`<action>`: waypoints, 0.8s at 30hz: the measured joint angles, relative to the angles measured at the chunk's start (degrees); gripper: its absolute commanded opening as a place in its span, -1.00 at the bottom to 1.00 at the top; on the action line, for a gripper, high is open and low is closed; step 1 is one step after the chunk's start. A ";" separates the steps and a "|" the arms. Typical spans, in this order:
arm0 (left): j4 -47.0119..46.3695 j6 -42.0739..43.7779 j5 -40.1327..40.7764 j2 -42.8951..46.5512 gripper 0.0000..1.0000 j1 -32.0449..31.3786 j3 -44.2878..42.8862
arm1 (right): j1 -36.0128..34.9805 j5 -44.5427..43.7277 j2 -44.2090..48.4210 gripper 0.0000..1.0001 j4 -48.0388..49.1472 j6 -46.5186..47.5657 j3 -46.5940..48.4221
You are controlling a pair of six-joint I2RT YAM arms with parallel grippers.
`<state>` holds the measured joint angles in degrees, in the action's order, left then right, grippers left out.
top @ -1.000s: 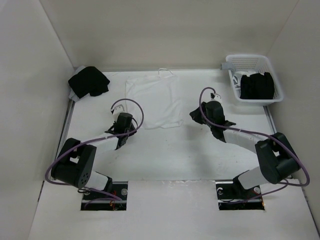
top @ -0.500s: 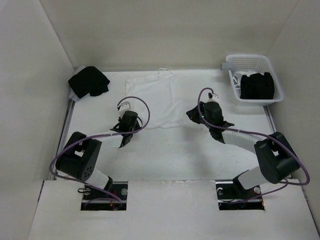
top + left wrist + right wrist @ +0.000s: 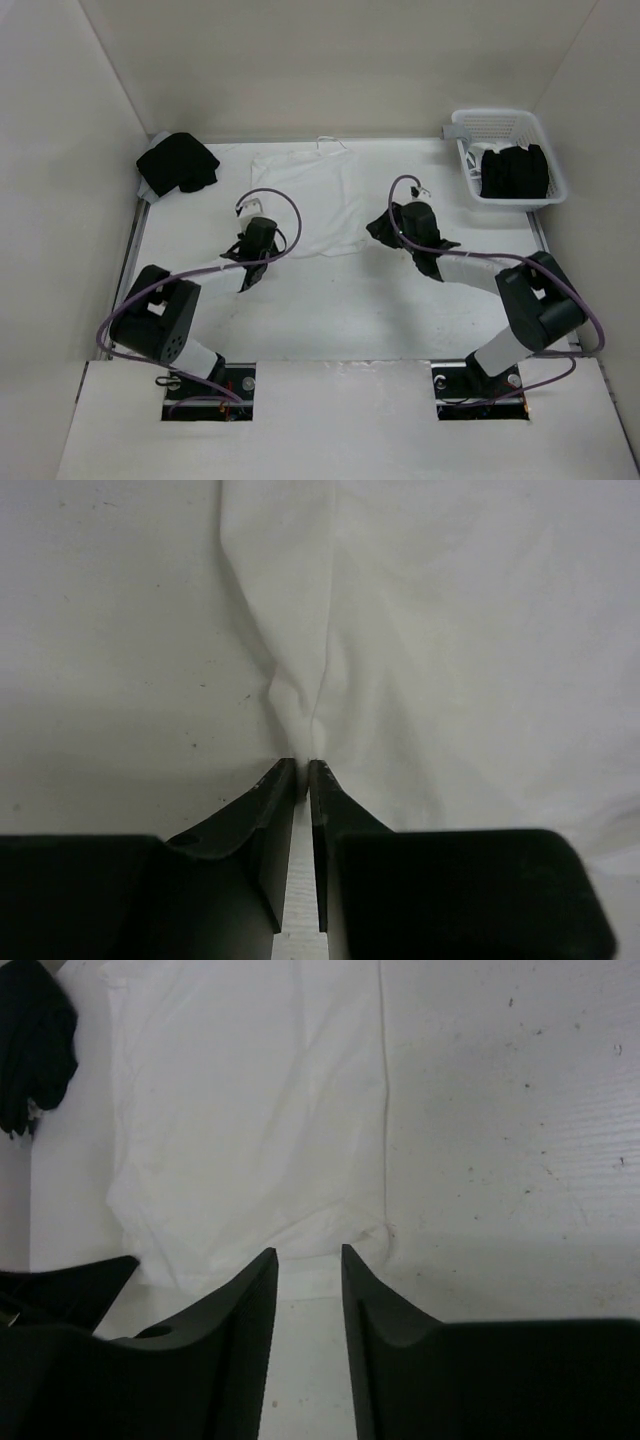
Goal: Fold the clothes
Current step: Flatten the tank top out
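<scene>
Moved: both arms, toward 12 o'clock.
Left gripper [image 3: 302, 765]: clamped on hem of thin white fabric camisole top [image 3: 430, 630].
Right gripper [image 3: 308, 1255]: jaws apart; fold waits.

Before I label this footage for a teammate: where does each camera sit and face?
Top external: above and behind the bases, looking down on camisole and basket; left arm, right arm show.
Left wrist: on the left arm, facing the camisole's near left corner; left gripper pinches it.
Right wrist: on the right arm, facing its near right hem; right gripper open.
Shared: all three see the camisole.
</scene>
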<state>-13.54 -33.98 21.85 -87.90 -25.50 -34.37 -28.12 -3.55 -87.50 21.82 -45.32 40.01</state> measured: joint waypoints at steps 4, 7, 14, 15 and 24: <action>4.37 -1.25 -1.09 8.68 -0.80 -0.48 0.07 | 1.60 -0.09 -6.91 -0.09 -1.97 0.02 5.38; 5.70 -3.10 -3.93 18.62 -0.79 0.59 0.79 | 2.49 0.63 -13.42 -0.10 -3.28 0.00 10.71; 5.84 -8.09 -12.48 24.55 -0.80 10.78 4.48 | 2.40 3.23 -19.06 -0.23 -5.35 -1.55 13.53; 6.03 -8.76 -13.57 23.71 -0.80 11.98 5.35 | 2.21 3.26 -18.93 -0.21 -5.35 -1.79 13.46; 6.29 -8.00 -14.27 17.62 -0.41 6.95 7.45 | 0.15 1.79 -12.94 -0.18 -5.14 -2.97 6.34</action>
<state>-7.25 -41.98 7.57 -70.28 -18.55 -26.92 -27.97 -1.76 -100.44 16.69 -48.29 46.35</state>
